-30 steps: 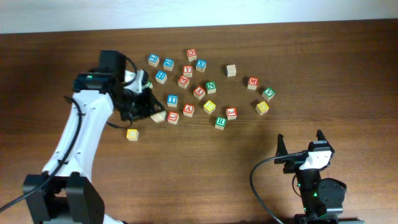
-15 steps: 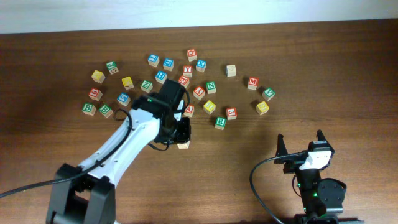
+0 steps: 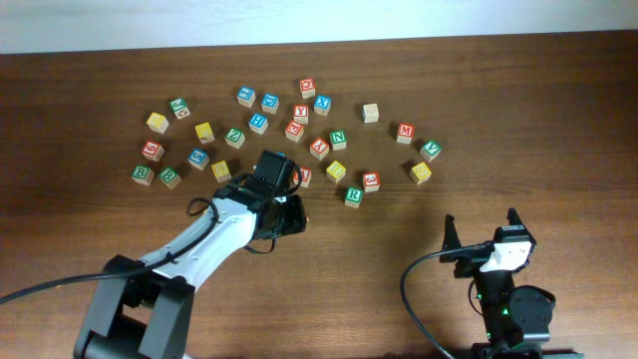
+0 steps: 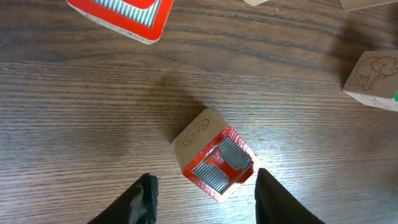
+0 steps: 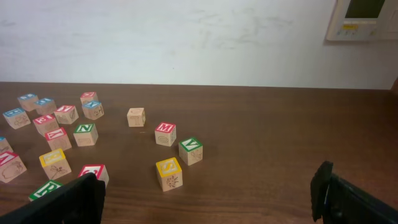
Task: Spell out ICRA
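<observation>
In the left wrist view the red I cube (image 4: 214,163) rests on the table, turned corner-on. My left gripper (image 4: 205,182) stands open around it, with a clear gap at the left finger (image 4: 144,198) and the right finger close to the cube. From overhead, my left gripper (image 3: 295,215) covers that cube in front of the scatter. The red A cube (image 3: 304,177) peeks out beside my left arm, and the green R cube (image 3: 353,196) lies to its right. Several yellow cubes are too small to read for C. My right gripper (image 3: 481,225) (image 5: 208,199) is open and holds nothing.
Several other lettered cubes lie across the back of the table, from a left group (image 3: 159,150) to a yellow S cube (image 5: 170,172) on the right. A red cube (image 4: 121,15) and an elephant-sided cube (image 4: 373,78) sit close to my left gripper.
My left arm swung from the left cube group to the front middle with the red cube. It has since let go, and its jaws have spread. The right arm is still.
</observation>
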Available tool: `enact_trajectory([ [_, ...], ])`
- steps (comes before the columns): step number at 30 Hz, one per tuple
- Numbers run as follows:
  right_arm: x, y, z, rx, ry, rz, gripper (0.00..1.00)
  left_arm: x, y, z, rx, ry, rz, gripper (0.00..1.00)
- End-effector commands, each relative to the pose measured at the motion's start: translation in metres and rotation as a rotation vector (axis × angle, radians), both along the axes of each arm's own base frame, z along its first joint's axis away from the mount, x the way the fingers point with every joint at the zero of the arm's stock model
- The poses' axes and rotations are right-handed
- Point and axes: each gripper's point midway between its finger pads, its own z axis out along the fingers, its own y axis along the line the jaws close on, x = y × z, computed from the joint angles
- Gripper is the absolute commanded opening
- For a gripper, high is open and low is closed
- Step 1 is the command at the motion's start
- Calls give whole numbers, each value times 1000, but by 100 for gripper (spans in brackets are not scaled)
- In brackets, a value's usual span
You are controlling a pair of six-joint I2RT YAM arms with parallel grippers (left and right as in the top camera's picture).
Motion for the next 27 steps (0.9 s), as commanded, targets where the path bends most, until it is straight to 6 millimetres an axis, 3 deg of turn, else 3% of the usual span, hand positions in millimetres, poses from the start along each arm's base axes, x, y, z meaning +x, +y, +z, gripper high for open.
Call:
enact_trajectory([
  [1,0,-3,-3,10,4,-15,98,-5,-3,0,-16,10,-8,40],
  [6,0,-3,-3,10,4,-15,98,6,-5,3,-5,-59,-69,41],
  [9,0,-3,-3,10,4,-15,98,15,-2,5,39,-122,-137,55],
  [15,0,-3,-3,10,4,-15,98,5,-8,3,29,-113,-280,73],
  [24,0,-3,-3,10,4,-15,98,3,-10,-23,75,-121,-501,68],
  [26,0,-3,-3,10,4,-15,98,10,-13,-20,69,-153,-501,63],
  [27,0,-3,-3,10,4,-15,98,13,-14,-19,66,-168,-500,54],
])
